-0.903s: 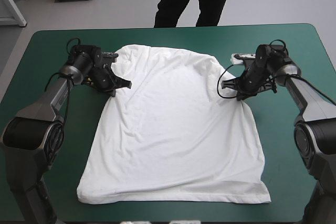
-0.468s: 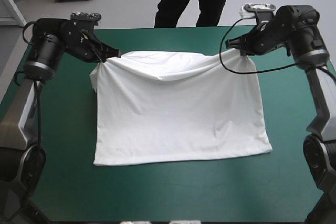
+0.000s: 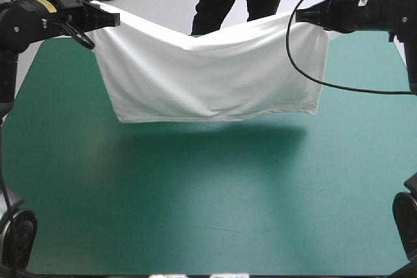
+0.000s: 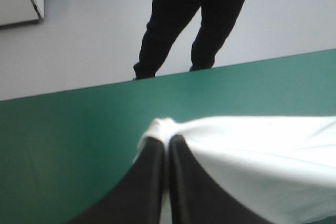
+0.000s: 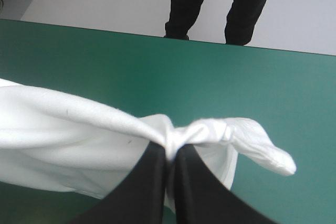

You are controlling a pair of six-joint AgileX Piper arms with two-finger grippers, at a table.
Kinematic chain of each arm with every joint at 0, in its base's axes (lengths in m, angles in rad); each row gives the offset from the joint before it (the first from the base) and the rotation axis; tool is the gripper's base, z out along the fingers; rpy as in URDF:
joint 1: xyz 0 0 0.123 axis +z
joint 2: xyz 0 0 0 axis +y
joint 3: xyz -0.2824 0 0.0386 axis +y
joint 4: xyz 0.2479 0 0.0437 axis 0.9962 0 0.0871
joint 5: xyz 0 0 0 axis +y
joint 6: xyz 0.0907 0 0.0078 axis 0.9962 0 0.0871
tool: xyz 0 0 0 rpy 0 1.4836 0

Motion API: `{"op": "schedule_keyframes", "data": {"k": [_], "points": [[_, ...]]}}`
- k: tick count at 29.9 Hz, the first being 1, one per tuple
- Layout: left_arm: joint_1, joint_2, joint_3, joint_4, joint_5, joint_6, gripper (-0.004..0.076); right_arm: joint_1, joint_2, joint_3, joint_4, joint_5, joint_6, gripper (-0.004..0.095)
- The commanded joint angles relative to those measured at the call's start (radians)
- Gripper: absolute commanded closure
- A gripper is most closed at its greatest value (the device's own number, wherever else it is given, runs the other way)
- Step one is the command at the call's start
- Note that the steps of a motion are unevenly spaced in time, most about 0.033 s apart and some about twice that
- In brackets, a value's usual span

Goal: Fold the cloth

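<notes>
The white T-shirt hangs clear of the teal-green table, stretched between both raised arms and sagging in the middle. My left gripper is shut on the T-shirt at its upper left corner. My right gripper is shut on its upper right corner. In the left wrist view the black fingers meet in an arch with a bunch of the T-shirt pinched at my left gripper's tips. In the right wrist view my right gripper pinches a twisted knot of the T-shirt, a loose flap trailing beside it.
The teal-green table lies bare beneath the hanging shirt, with the shirt's shadow on it. The table's far edge runs ahead of both grippers.
Both arms have risen and swung back toward the far edge, lifting the T-shirt from lying on the table to hanging free in the air.
</notes>
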Motion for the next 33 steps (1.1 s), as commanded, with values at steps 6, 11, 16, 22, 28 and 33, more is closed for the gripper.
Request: {"op": "schedule_keyframes", "data": {"k": [6, 11, 16, 22, 28, 33], "points": [[-0.001, -0.063, -0.06, -0.007, -0.098, 0.002, 0.0733, 0.0, -0.084, -0.028, 0.005, -0.004, -0.009, 0.0925], [-0.001, -0.034, -0.06, 0.002, -0.113, 0.008, 0.0733, 0.0, -0.066, -0.027, -0.01, -0.055, -0.024, 0.0925], [-0.001, 0.029, -0.06, 0.059, -0.214, 0.008, 0.0733, 0.0, -0.016, -0.027, -0.085, -0.197, -0.029, 0.0925], [-0.001, 0.108, -0.06, 0.08, -0.415, 0.008, 0.0733, -0.002, 0.055, -0.027, -0.127, -0.397, -0.029, 0.0925], [-0.001, 0.161, -0.06, 0.08, -0.565, 0.008, 0.0733, -0.002, 0.105, -0.027, -0.133, -0.487, -0.041, 0.0925], [-0.001, 0.209, -0.058, 0.096, -0.519, 0.008, 0.0733, -0.002, 0.162, -0.027, -0.129, -0.426, -0.041, 0.0925]]}}
